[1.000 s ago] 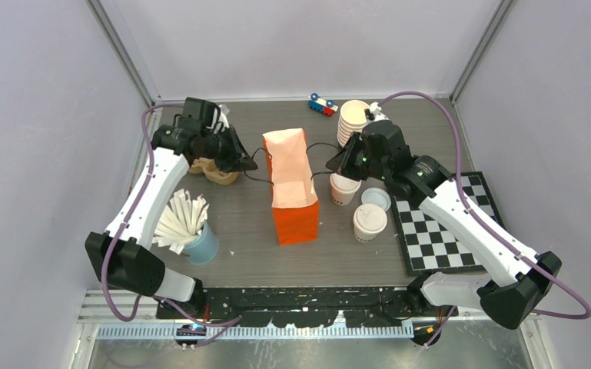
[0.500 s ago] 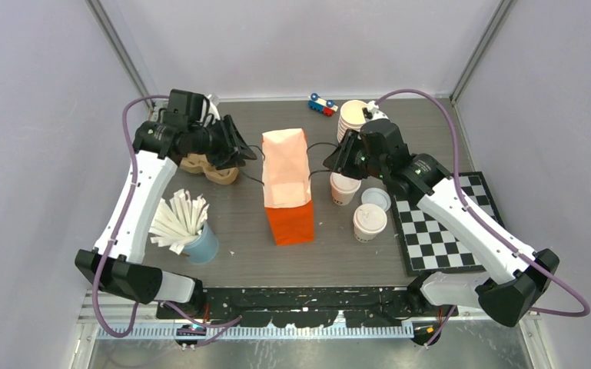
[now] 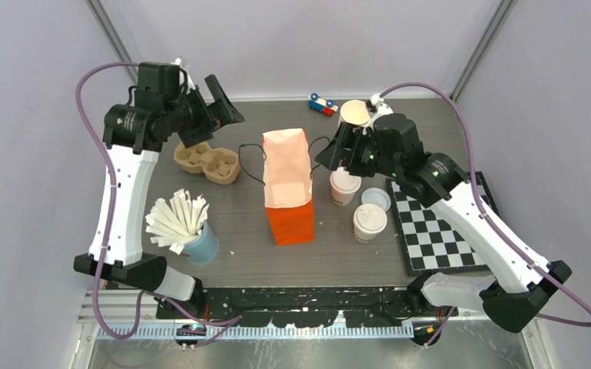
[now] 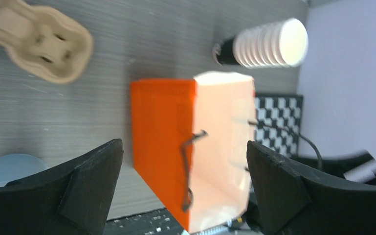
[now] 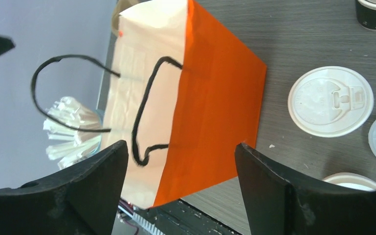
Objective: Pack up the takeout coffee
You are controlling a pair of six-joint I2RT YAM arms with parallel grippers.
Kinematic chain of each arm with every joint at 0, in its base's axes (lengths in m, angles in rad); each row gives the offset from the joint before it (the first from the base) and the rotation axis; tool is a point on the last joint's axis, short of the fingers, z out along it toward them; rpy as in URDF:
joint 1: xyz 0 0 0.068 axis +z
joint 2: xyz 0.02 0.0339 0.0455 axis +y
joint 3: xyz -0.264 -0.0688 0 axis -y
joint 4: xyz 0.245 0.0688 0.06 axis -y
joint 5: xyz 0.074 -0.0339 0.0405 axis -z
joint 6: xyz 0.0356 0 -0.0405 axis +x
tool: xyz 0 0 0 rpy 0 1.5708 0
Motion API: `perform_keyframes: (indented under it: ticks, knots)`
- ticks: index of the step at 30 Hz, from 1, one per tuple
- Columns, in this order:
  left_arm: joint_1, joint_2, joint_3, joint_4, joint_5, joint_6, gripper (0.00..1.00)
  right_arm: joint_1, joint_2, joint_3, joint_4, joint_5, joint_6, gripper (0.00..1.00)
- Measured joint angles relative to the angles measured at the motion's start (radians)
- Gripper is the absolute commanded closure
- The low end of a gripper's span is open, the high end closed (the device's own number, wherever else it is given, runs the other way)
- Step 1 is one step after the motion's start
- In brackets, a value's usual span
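We find a grey tabletop carrying all items. The bag stands upright at its middle with its mouth open. Its black cord handles hang free of both grippers. A chequered board lies flat at the right edge.

The left gripper hangs over the far-left corner, well left of the bag, with its jaws spread wide and holding nothing. The right gripper hangs just right of the bag's mouth, its jaws likewise wide and empty.

A stack of lidless cups stands at the far side, partly hidden by the right arm. A cardboard carrier lies left of the bag, near the left gripper. A blue cup of sticks stands nearer the front.

Two coffees sit on the tabletop right of the bag, outside it, and both are lidded. The far coffee is close by the right gripper but apart from it. The near coffee is beside the board. A loose lid lies between them, and we cannot tell whether it touches either. A small toy rests at the far edge.
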Motion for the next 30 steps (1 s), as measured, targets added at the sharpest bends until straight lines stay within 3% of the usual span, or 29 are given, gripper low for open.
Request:
perform_keyframes:
  ticks: [4, 8, 14, 18, 25, 30]
  knots:
    - [0.049, 0.065, 0.053, -0.03, -0.116, 0.014, 0.0, 0.0, -0.035, 0.02, -0.027, -0.031, -0.019, 0.15]
    - [0.108, 0.13, 0.029, -0.031, -0.201, 0.014, 0.09, 0.0, -0.081, 0.034, -0.051, -0.047, -0.029, 0.15]
    - [0.19, 0.184, -0.103, 0.055, -0.237, -0.08, 0.21, 0.0, -0.14, 0.062, -0.074, -0.05, -0.037, 0.15]
    - [0.198, 0.219, -0.192, 0.131, -0.3, -0.154, 0.23, 0.0, -0.174, 0.062, -0.088, -0.042, -0.045, 0.15]
    - [0.198, 0.468, -0.068, 0.139, -0.403, -0.227, 0.28, 0.0, -0.196, 0.062, -0.11, -0.015, -0.067, 0.15]
    - [0.199, 0.525, -0.093, 0.148, -0.442, -0.28, 0.36, 0.0, -0.196, 0.062, -0.126, 0.026, -0.095, 0.15]
